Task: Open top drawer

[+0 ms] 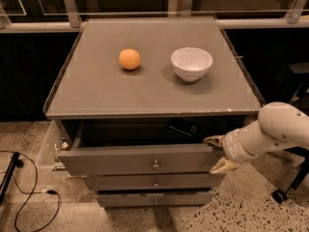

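The top drawer (120, 159) is the wide grey front under the cabinet top, pulled out a short way, with a small round metal knob (155, 165) at its centre. A dark gap shows behind the front, and a dark object (182, 128) lies inside. My gripper (218, 153) sits at the drawer's right end on a white arm (275, 129). Its two pale fingers are spread, one above and one below the front's right edge.
An orange (130, 59) and a white bowl (191, 63) stand on the grey cabinet top (96, 91). Two shorter drawer fronts (155, 182) are shut below. A black cable (29, 197) lies on the speckled floor at left. A chair caster (279, 195) stands at right.
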